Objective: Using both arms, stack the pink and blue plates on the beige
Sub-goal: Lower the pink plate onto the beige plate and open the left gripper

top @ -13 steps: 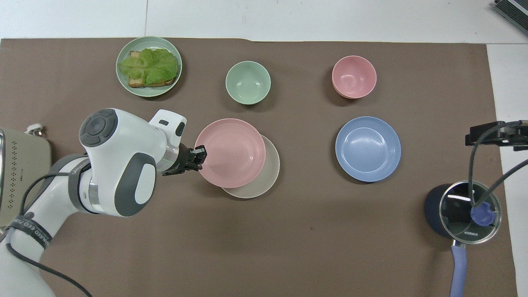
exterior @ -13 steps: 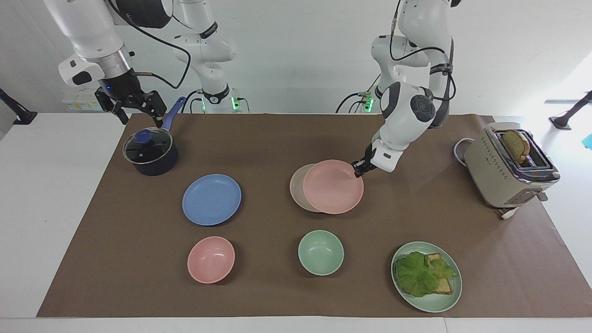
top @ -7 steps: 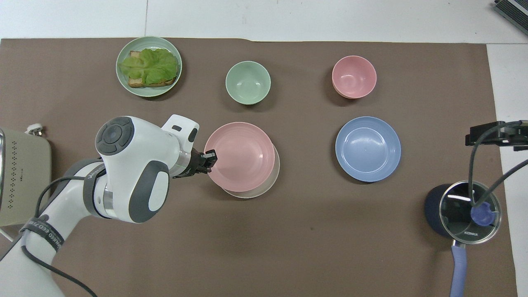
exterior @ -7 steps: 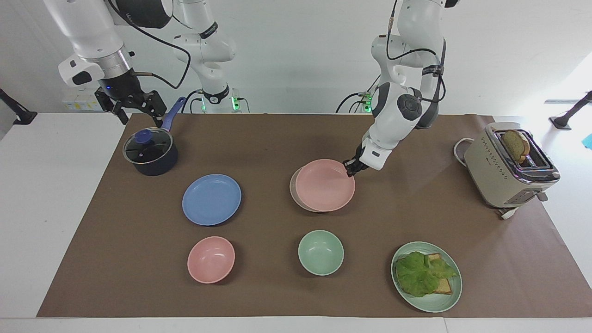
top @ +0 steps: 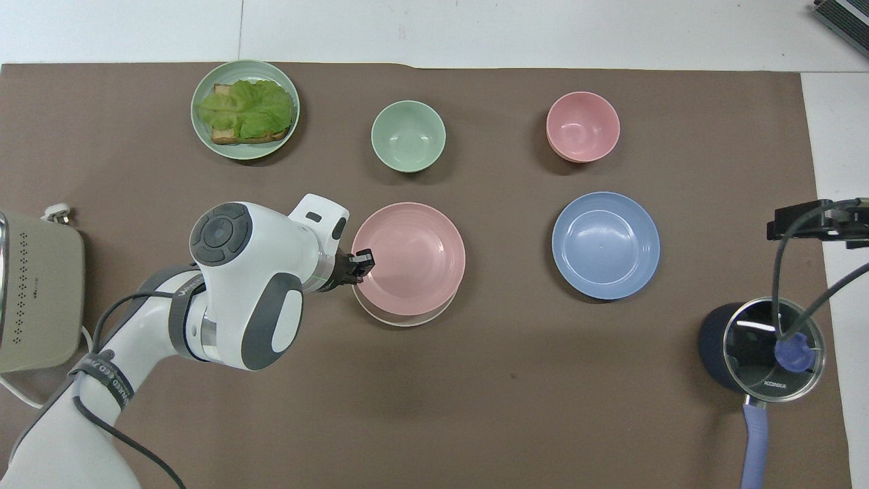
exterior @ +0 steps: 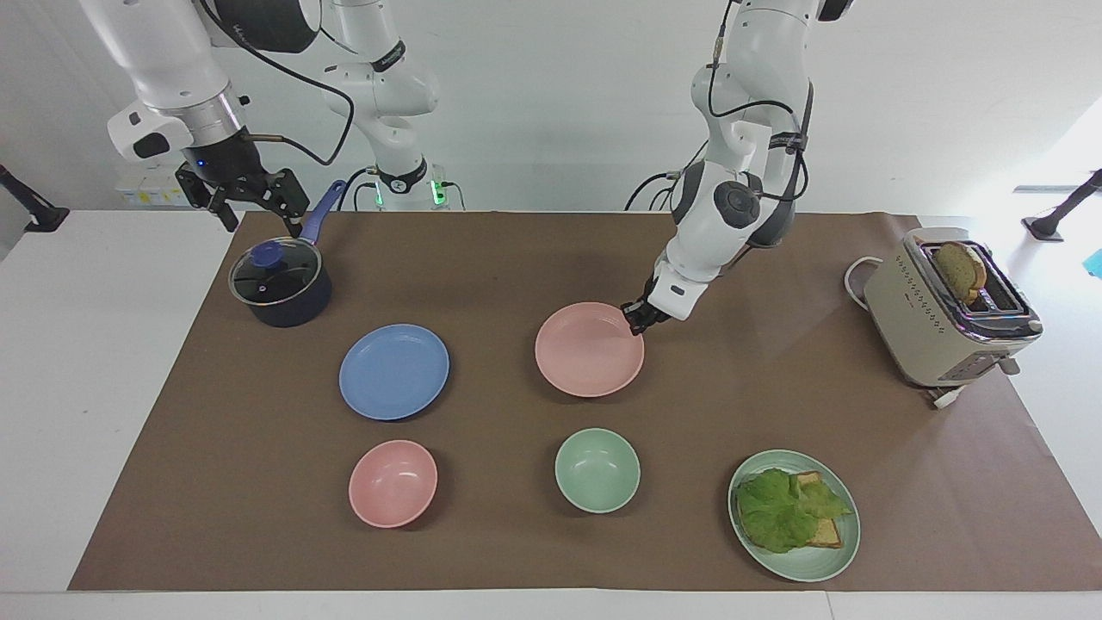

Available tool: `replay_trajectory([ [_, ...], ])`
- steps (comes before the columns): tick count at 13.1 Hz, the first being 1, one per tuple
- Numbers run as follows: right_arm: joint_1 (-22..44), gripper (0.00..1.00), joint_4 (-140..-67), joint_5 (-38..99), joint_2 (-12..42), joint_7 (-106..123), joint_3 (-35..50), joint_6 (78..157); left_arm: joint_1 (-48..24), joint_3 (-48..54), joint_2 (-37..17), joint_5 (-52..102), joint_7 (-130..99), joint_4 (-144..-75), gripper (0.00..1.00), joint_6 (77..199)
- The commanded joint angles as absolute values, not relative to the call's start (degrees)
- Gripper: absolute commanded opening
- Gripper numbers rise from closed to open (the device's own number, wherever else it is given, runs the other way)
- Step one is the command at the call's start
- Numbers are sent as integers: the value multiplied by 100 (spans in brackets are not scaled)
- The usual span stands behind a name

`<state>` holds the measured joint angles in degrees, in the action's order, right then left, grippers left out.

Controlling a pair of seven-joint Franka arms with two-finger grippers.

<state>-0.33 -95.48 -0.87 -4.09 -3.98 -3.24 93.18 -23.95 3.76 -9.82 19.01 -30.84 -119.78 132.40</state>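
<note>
The pale pink plate (exterior: 590,349) sits over the beige plate (top: 400,319) in the middle of the mat. It covers the beige one almost wholly. Only a thin beige crescent shows in the overhead view, on the side nearer to the robots, and the facing view hides it. My left gripper (exterior: 637,317) is shut on the pink plate's rim at the edge toward the left arm's end. The blue plate (exterior: 394,371) lies flat beside them, toward the right arm's end. My right gripper (exterior: 251,205) hangs open above the pot and holds nothing; that arm waits.
A dark pot with a glass lid (exterior: 280,284) stands near the right arm's base. Farther from the robots sit a pink bowl (exterior: 393,483), a green bowl (exterior: 597,470) and a green plate (exterior: 809,573) with lettuce and bread. A toaster (exterior: 947,310) stands at the left arm's end.
My left gripper has carried the pink plate toward the right arm's end, from half off the beige plate to nearly covering it. The right arm has not moved.
</note>
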Motion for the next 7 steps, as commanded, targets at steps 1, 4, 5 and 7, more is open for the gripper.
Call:
replay_trajectory([
  [1, -97, 100, -9686, 9, -536, -387, -299, 9325, -2391, 308, -914, 2004, -3006, -12076, 0, 13351],
  [4, -97, 100, -9686, 9, -536, -387, -299, 9325, -2294, 316, -923, 2004, -2988, -12076, 1, 13351],
  [5, -97, 100, -9686, 9, -545, -387, -299, 9325, -2294, 316, -923, 2004, -2988, -12076, 71, 13351],
  [7, -97, 100, -9686, 9, -536, -387, -299, 9325, -2294, 316, -923, 2004, -3015, -12076, 100, 13351],
])
